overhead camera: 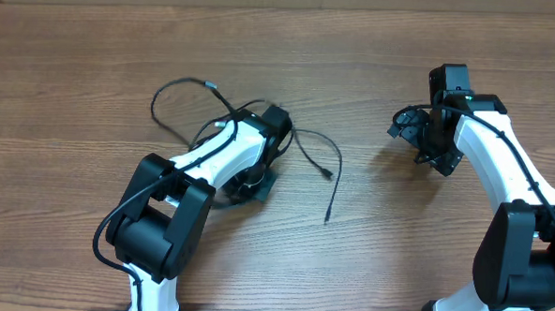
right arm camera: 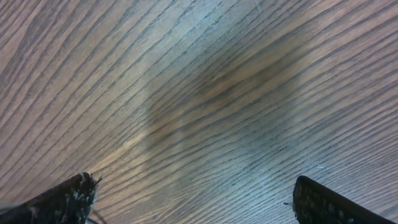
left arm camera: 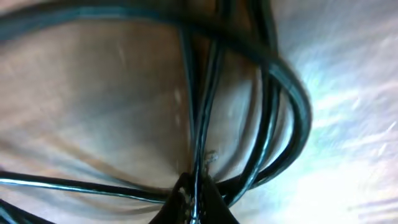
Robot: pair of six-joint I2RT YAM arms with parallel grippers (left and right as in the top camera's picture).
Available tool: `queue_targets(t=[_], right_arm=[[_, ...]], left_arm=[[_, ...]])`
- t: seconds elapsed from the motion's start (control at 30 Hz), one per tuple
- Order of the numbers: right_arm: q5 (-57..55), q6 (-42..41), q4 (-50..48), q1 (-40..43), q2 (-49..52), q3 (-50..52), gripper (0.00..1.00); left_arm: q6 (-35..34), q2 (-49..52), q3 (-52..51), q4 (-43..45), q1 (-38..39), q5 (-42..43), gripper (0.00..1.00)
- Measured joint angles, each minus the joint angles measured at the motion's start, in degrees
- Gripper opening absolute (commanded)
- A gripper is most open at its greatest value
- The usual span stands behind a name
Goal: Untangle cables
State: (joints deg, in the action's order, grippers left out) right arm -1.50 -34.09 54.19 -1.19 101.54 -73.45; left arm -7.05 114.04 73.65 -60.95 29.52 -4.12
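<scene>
The cables [overhead camera: 327, 173] are thin black cords in a loose tangle left of the table's middle. One loop reaches up to the left, and two loose ends trail off to the right. My left gripper [overhead camera: 249, 183] is down in the tangle. In the left wrist view the left gripper [left arm camera: 196, 198] is shut on one thin strand, with several other cable loops [left arm camera: 273, 112] crossing close above it. My right gripper [overhead camera: 415, 131] stands open over bare wood at the right, away from the cables. The right wrist view has both fingertips [right arm camera: 68, 200] wide apart with nothing between them.
The wooden table [overhead camera: 396, 236] carries nothing besides the cables and the two arms. Thicker black wires run along the left arm [overhead camera: 202, 162]. The table's far edge lies along the top of the overhead view.
</scene>
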Motion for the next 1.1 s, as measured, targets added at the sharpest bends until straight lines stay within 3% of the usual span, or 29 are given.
queue_targets(t=[0.23, 0.37, 0.4, 0.63, 0.7, 0.8, 0.9, 1.1], right_arm=[[0.0, 0.0, 0.0, 0.0, 0.0, 0.0, 1.0], [0.0, 0.0, 0.0, 0.0, 0.0, 0.0, 1.0], [0.0, 0.0, 0.0, 0.0, 0.0, 0.0, 1.0], [0.0, 0.0, 0.0, 0.0, 0.0, 0.0, 1.0], [0.0, 0.0, 0.0, 0.0, 0.0, 0.0, 1.0], [0.0, 0.0, 0.0, 0.0, 0.0, 0.0, 1.0], [0.0, 0.0, 0.0, 0.0, 0.0, 0.0, 1.0], [0.0, 0.0, 0.0, 0.0, 0.0, 0.0, 1.0]], left_arm=[[-2.9, -0.1, 0.3, -3.7, 0.0, 0.1, 0.07], [-4.2, -2.2, 3.0, -4.9, 0.0, 0.5, 0.27], [-4.5, -3.0, 4.0, -5.3, 0.0, 0.6, 0.28], [-6.7, -6.7, 8.4, -5.9, 0.0, 0.8, 0.12], [-8.2, -6.6, 8.4, -6.0, 0.0, 1.3, 0.12], [-10.2, -6.6, 8.2, -5.6, 0.0, 2.9, 0.24], [-12.4, -6.6, 7.3, -4.5, 0.0, 4.7, 0.2], [-18.4, -6.6, 1.9, -0.3, 0.0, 6.0, 0.23]])
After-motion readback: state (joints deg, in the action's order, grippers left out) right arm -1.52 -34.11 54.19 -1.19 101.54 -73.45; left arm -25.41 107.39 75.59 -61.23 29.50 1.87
